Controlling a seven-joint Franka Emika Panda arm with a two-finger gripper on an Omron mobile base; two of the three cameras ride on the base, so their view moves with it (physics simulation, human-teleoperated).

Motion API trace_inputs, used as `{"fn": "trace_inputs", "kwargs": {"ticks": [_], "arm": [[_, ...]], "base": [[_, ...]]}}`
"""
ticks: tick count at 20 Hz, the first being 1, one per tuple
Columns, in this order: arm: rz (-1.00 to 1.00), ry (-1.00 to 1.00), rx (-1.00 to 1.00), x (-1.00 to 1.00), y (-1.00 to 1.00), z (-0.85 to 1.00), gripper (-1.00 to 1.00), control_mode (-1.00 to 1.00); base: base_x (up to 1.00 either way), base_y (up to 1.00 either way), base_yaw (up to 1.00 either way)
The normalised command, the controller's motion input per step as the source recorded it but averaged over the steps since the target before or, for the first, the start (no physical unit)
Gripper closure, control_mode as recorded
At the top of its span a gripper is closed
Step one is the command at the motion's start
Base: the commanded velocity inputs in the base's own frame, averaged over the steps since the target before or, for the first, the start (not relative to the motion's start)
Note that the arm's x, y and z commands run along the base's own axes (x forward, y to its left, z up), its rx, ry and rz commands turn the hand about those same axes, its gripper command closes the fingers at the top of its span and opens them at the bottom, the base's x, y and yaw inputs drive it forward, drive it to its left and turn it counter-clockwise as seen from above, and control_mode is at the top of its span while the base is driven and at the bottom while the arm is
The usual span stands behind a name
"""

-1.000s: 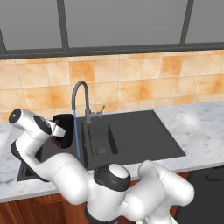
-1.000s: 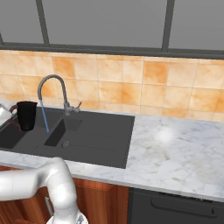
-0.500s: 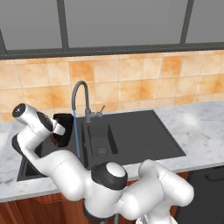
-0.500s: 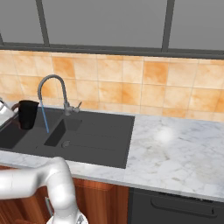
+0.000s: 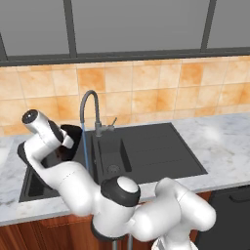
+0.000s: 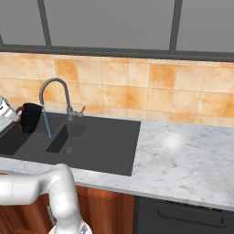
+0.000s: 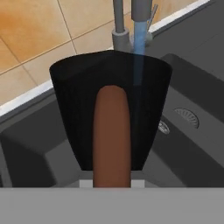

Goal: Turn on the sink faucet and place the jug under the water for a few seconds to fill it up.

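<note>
The black jug (image 5: 73, 135) hangs over the large basin of the dark sink (image 5: 161, 151). My gripper (image 5: 61, 140) is shut on its reddish-brown loop handle (image 7: 112, 135). The grey gooseneck sink faucet (image 5: 89, 103) arches just right of the jug. The water (image 5: 86, 149) falls from it in a thin blue stream. In the right base view the jug (image 6: 32, 117) sits just left of the water (image 6: 47, 125). In the hand view the water (image 7: 139, 48) drops at the jug's (image 7: 70, 109) far rim; I cannot tell whether it goes in.
The faucet's small lever (image 6: 80, 111) stands at its base. Right of the large basin lie a small basin (image 5: 113, 156) and a flat drainboard (image 6: 107, 137). Marble counter (image 6: 183, 155) stretches to the right. A tiled wall (image 5: 161, 93) rises behind the sink.
The hand has risen a little and carried the jug slightly right, nearer the stream. The water keeps running.
</note>
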Motion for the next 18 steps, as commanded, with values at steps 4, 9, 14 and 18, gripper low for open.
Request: {"fn": "trace_inputs", "kwargs": {"ticks": [4,9,14,18], "arm": [[0.00,0.00,0.10,0.22,-0.10,0.00,1.00,-1.00],[0.00,-0.03,0.07,0.12,-0.18,0.00,1.00,-1.00],[0.00,-0.14,0.00,0.02,-0.22,0.00,1.00,-1.00],[0.00,-0.16,0.00,0.00,-0.15,0.00,1.00,-1.00]], "base": [[0.00,0.00,0.00],[0.00,0.00,0.00],[0.00,0.00,0.00],[0.00,0.00,0.00]]}}
